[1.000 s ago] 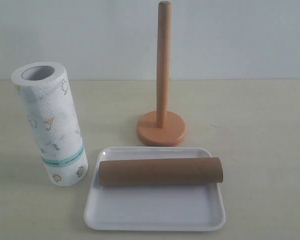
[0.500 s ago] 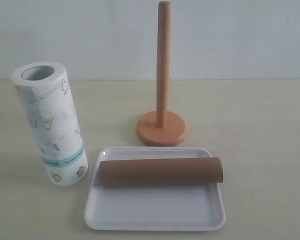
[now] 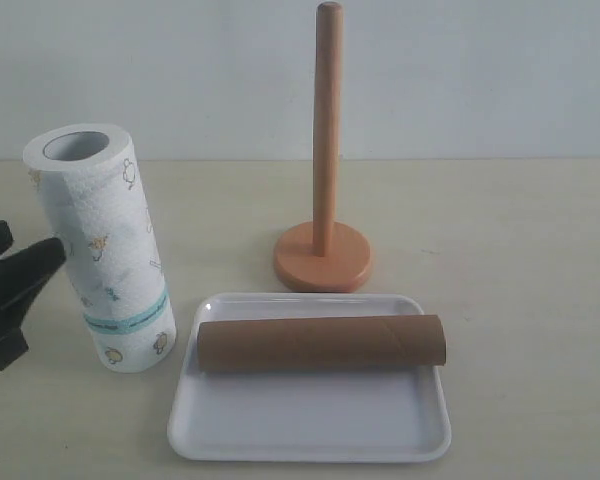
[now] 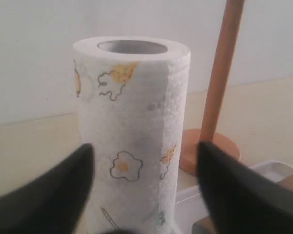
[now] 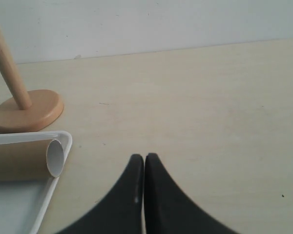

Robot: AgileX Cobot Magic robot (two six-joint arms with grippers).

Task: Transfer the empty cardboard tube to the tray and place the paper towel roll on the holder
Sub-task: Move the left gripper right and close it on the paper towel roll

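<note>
The paper towel roll (image 3: 105, 250) stands upright on the table, left of the tray (image 3: 310, 425). My left gripper (image 3: 30, 248) shows at the left edge, open, right beside the roll. In the left wrist view its gripper (image 4: 145, 145) has one dark finger on each side of the roll (image 4: 132, 97), with gaps between. The empty cardboard tube (image 3: 320, 343) lies on its side across the tray. The holder (image 3: 325, 140) stands bare behind the tray. My right gripper (image 5: 144, 157) is shut and holds nothing, over bare table beside the tube's open end (image 5: 55, 157) and the tray corner (image 5: 63, 137).
A pale wall runs behind the beige table. The holder's round base (image 3: 323, 258) sits just behind the tray's far rim. The right wrist view shows the holder base (image 5: 27, 114) beyond the tray. The right gripper is outside the exterior view.
The left gripper has come into the exterior view from the left edge and now sits next to the paper towel roll. Roll, tube, tray and holder have not moved.
</note>
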